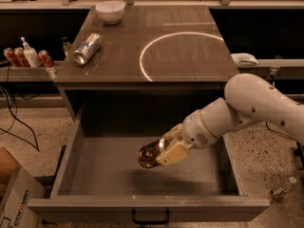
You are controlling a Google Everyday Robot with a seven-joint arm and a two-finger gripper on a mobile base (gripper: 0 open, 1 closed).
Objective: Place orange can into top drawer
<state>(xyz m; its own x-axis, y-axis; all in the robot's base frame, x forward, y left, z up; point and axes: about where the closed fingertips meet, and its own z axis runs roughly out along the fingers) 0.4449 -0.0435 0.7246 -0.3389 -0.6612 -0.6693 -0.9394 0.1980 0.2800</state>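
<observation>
My gripper [164, 151] is shut on the orange can [149, 155], which lies sideways in the fingers with its shiny end facing the camera. The can hangs inside the open top drawer [95, 175], a little above its bare grey floor and near the middle. The white arm reaches in from the right over the drawer's right wall. The drawer is pulled fully out, and its black handle [150, 219] shows at the bottom edge.
On the cabinet top lie a silver can [88, 48] on its side at the left and a white bowl [110, 11] at the back. Red cans [13, 57] and a pump bottle [30, 55] stand on a shelf at left. A cardboard box [12, 201] sits at bottom left.
</observation>
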